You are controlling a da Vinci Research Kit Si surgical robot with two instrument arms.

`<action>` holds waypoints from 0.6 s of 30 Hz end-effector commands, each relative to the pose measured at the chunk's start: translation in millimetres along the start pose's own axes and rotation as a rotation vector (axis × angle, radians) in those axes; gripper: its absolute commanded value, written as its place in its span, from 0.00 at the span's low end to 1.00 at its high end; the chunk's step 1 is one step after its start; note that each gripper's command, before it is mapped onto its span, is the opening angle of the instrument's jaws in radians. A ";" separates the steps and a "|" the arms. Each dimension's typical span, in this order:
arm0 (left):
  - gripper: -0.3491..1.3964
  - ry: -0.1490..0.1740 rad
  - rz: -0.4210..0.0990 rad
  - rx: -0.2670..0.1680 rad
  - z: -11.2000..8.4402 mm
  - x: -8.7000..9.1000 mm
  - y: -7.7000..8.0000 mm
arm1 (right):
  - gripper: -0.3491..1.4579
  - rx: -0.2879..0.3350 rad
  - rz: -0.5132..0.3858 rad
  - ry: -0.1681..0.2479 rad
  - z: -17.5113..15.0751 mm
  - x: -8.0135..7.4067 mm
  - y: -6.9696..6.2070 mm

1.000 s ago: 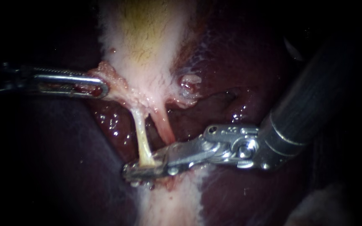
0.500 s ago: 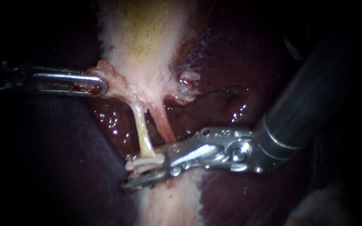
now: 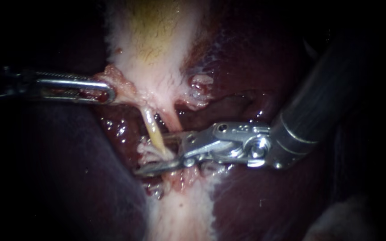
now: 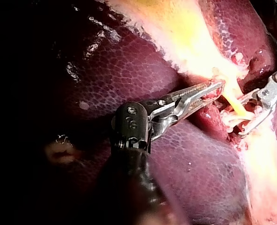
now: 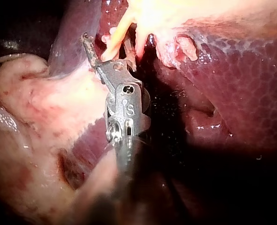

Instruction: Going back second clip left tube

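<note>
The pale gallbladder (image 3: pixel 153 40) narrows into two tubes over the dark liver (image 3: pixel 264 67). The yellow left tube (image 3: pixel 153 127) runs down to a white clip (image 3: pixel 146 151); the pink right tube (image 3: pixel 171 121) lies beside it. My right instrument (image 3: pixel 153 154) comes in from the right with its jaws open on either side of the left tube at the clip. My left instrument (image 3: pixel 106 93) is shut on tissue at the gallbladder's neck, holding it to the left. The left wrist view shows that grip (image 4: pixel 216 88) and the clip (image 4: pixel 233 118). In the right wrist view the open jaws (image 5: pixel 105 46) straddle the yellow tube (image 5: pixel 117 33).
A strip of pale fatty tissue (image 3: pixel 182 209) runs down below the tubes. A small whitish nodule (image 3: pixel 200 85) sits on the liver right of the gallbladder's neck. Dark liver lobes lie on both sides; the right shaft (image 3: pixel 318 102) crosses the upper right.
The right instrument's jaws have opened, uncovering a white clip on the left tube. The instrument has since shifted up toward the gallbladder, and the clipped tube end bunched up with it. The left instrument held still.
</note>
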 end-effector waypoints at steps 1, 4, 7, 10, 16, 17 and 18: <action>0.00 0.000 0.000 0.000 0.0 0.0 0.0 | 0.47 0.001 -0.013 0.000 -0.2 0.0 -0.1; 0.00 0.000 0.000 0.000 0.0 0.0 0.0 | 0.47 0.005 -0.036 -0.001 -0.8 0.0 -0.3; 0.00 0.000 0.000 0.000 0.0 0.0 0.1 | 0.47 0.007 -0.047 -0.001 -1.5 0.0 -0.4; 0.00 0.000 0.000 0.000 -0.1 0.0 0.1 | 0.47 0.011 -0.070 -0.002 -2.4 -0.1 -0.5; 0.00 0.000 0.000 0.000 -0.1 0.0 0.1 | 0.47 0.021 -0.075 -0.003 -4.0 -0.2 -0.7; 0.00 0.000 0.000 0.000 -0.1 0.0 0.1 | 0.47 0.021 -0.076 -0.003 -4.1 -0.3 -0.7; 0.00 0.000 0.000 0.000 -0.1 0.0 0.1 | 0.47 0.022 -0.076 -0.003 -4.1 -0.3 -0.7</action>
